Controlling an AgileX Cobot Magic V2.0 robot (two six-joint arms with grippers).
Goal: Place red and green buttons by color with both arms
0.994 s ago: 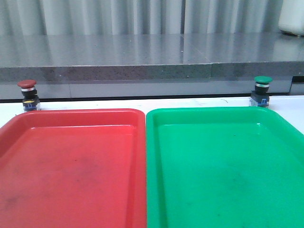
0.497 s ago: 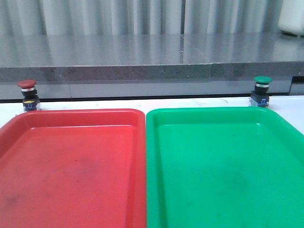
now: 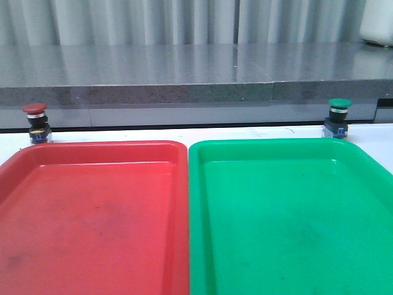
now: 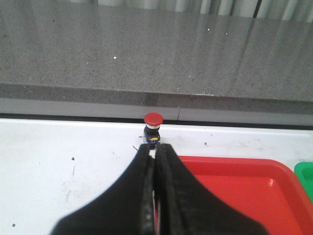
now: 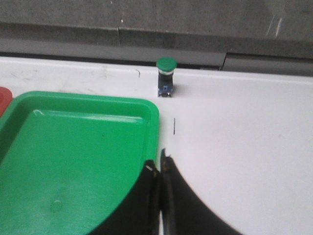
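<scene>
no movement, both buttons [image 3: 35, 123] untouched

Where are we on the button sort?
Done: nothing. The red tray and green tray hold no buttons. In hand: nothing; left gripper and right gripper have fingers shut on nothing. Left: red button and green button both stand on the table behind their trays.

The white bench [image 3: 258, 131] carries a red tray [image 3: 92, 215], a green tray [image 3: 288, 215], and, behind them, a red button [image 3: 37, 123] and a green button [image 3: 338, 118].
</scene>
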